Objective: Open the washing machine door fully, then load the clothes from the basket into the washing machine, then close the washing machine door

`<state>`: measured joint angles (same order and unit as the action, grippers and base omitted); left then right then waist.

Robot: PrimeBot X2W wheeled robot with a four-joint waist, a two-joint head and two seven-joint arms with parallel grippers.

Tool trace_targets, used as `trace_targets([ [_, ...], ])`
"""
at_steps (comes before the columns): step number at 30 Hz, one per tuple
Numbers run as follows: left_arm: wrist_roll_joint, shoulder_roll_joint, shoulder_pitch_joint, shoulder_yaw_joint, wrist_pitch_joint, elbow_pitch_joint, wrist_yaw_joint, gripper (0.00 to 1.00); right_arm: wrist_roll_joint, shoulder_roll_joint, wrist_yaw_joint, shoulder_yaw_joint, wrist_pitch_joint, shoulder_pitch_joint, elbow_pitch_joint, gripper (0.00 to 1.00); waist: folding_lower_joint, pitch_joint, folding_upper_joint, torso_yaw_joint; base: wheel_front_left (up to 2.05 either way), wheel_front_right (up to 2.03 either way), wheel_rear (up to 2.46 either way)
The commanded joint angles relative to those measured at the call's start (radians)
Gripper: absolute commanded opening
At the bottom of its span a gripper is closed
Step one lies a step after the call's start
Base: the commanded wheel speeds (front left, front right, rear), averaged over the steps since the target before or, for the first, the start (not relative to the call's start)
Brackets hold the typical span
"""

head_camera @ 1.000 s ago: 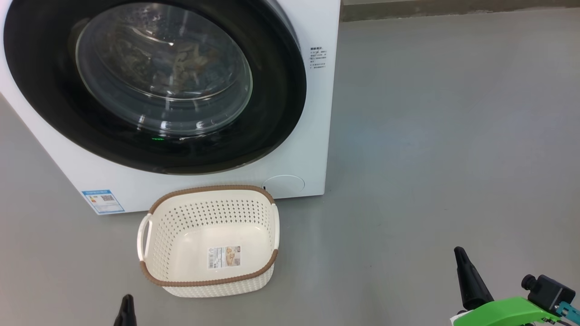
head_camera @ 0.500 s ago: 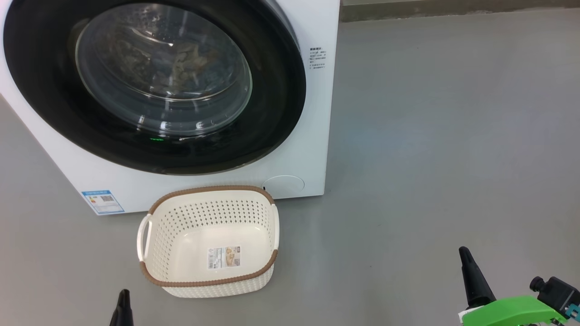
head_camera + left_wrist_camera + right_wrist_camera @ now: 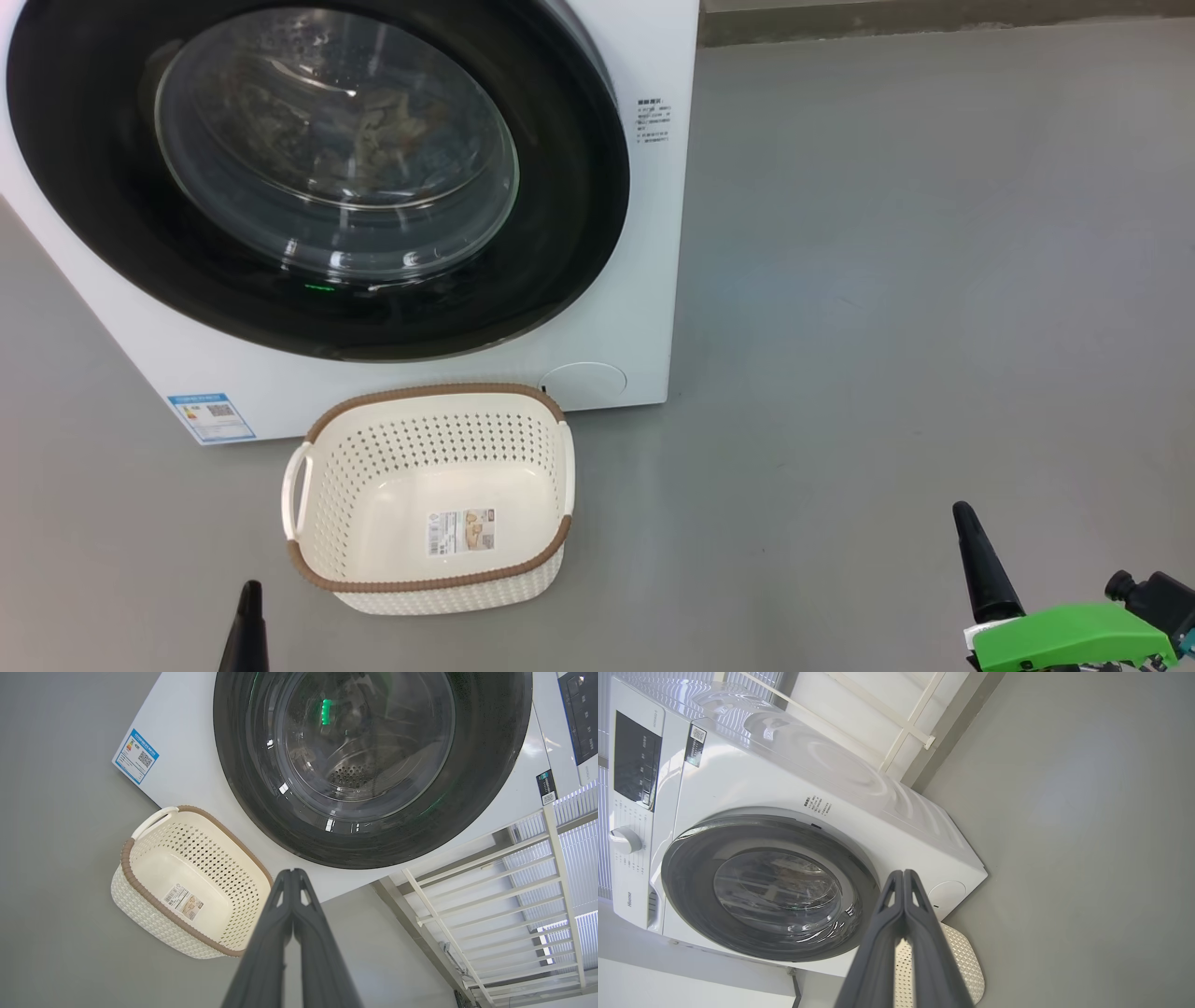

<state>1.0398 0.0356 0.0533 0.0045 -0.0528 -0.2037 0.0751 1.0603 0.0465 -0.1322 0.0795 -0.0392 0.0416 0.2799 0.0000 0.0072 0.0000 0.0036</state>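
- Drawing back is what both arms are doing: the left gripper point(image 3: 248, 621) has risen a little higher above the bottom edge of the head view than it was a second ago. The right gripper point(image 3: 973, 555) has slid a little outward, to the robot's right.
- Both claws are clenched, the two dark fingers of each pressed together with nothing between them. The wrist views show this well.
- Nothing else has moved in that second; the machine and the basket point(image 3: 434, 390) stand as they stood.
- The washing machine door point(image 3: 560, 187) is shut, lying flat against the white front of the washing machine point(image 3: 644, 280). I see no gap at its edge.
- The basket stands on the grey floor point(image 3: 887, 327) just in front of the machine, below the door and near the round hatch point(image 3: 583, 385). It is empty, with only the label sticker point(image 3: 461, 530) showing on its base.
- The clothes point(image 3: 373, 131) lie inside the drum, seen through the glass as pale crumpled cloth. Their print I cannot make out through the reflections.
- To my judgement all three steps are done, and this retreat with empty claws is a return to rest, well apart from the door and the basket.
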Motion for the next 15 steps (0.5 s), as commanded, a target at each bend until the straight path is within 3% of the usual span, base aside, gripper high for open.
trace_targets([
  [1, 0.027, 0.021, -0.047, 0.027, 0.007, 0.016, 0.013, 0.0, 0.025, 0.006, 0.001, -0.009, 0.006, 0.042, -0.029, 0.0, 0.0, 0.0, 0.0, 0.0, 0.0, 0.0, 0.0],
  [15, 0.189, 0.024, -0.079, 0.044, 0.047, 0.0, 0.025, 0.0, 0.177, 0.006, 0.001, 0.003, 0.048, 0.049, -0.031, 0.0, 0.0, -0.001, 0.0, -0.001, 0.0, 0.0, 0.0],
])
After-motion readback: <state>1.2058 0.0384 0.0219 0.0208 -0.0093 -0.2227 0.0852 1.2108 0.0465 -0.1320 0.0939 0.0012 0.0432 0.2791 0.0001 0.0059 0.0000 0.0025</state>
